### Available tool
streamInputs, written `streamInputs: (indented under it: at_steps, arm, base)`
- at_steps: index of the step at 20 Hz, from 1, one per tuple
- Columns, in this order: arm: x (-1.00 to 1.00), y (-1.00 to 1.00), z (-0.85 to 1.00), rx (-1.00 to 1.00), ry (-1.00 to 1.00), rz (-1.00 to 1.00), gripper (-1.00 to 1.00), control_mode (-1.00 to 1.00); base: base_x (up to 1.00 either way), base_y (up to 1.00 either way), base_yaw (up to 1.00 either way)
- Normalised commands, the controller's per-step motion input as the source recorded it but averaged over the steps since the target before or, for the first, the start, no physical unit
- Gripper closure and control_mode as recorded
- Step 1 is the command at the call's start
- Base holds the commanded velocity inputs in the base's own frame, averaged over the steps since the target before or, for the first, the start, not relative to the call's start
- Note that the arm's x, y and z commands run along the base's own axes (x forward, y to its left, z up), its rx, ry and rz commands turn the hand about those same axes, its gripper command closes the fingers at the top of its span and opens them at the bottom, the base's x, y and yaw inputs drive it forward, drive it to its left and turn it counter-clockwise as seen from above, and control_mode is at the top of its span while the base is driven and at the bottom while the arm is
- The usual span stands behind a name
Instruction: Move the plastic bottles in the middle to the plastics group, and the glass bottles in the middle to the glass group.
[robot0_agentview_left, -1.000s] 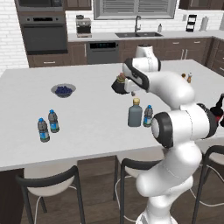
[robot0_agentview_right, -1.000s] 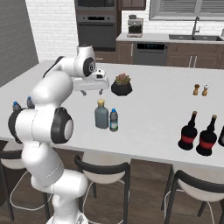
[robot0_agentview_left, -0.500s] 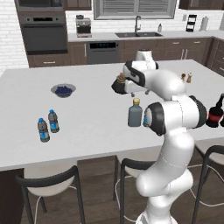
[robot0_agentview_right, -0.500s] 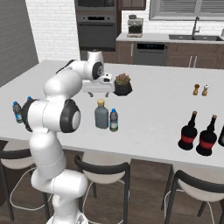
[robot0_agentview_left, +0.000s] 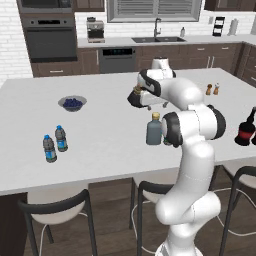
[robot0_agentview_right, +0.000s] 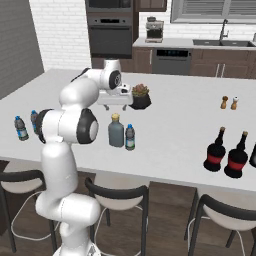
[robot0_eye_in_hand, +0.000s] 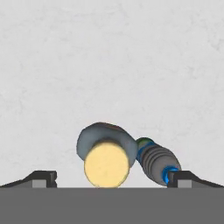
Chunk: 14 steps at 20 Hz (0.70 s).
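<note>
A squat grey-blue glass bottle (robot0_agentview_right: 116, 131) (robot0_agentview_left: 154, 129) with a tan cap stands in the middle of the island. Beside it is a small blue-capped plastic bottle (robot0_agentview_right: 130, 137). My gripper (robot0_eye_in_hand: 113, 179) (robot0_agentview_right: 114, 105) (robot0_agentview_left: 149, 105) hangs open above and behind them, pointing down. In the hand view the glass bottle's tan cap (robot0_eye_in_hand: 107, 164) lies between the fingertips, with the plastic bottle (robot0_eye_in_hand: 155, 161) toward the right fingertip. The plastics group (robot0_agentview_left: 55, 144) (robot0_agentview_right: 20, 128) stands at the left. The glass group (robot0_agentview_right: 226, 152) (robot0_agentview_left: 246, 130) of dark red-labelled bottles stands at the right.
A potted plant (robot0_agentview_right: 140, 97) (robot0_agentview_left: 135, 97) sits right beside the hand. A bowl of dark berries (robot0_agentview_left: 72, 103) lies left of centre. Two small shakers (robot0_agentview_right: 229, 103) (robot0_agentview_left: 212, 89) stand at the far right. Stools line the island's near edge.
The elbow has folded in toward the middle of the island and the hand has shifted slightly toward the plant. The jaws stay open and the bottles have not moved.
</note>
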Motion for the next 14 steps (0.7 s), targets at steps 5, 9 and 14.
streamInputs:
  at_steps: [5, 9, 14]
  arm:
    - [0.00, 0.00, -0.16, 0.00, 0.03, 0.00, -1.00, -1.00]
    - [0.00, 0.00, -0.32, 0.00, 0.03, 0.00, -1.00, -1.00]
    - [0.00, 0.00, -0.42, 0.00, 0.00, 0.00, -1.00, -1.00]
  base:
    - [0.00, 0.00, 0.00]
    - [0.00, 0.00, 0.00]
    - [0.00, 0.00, 0.00]
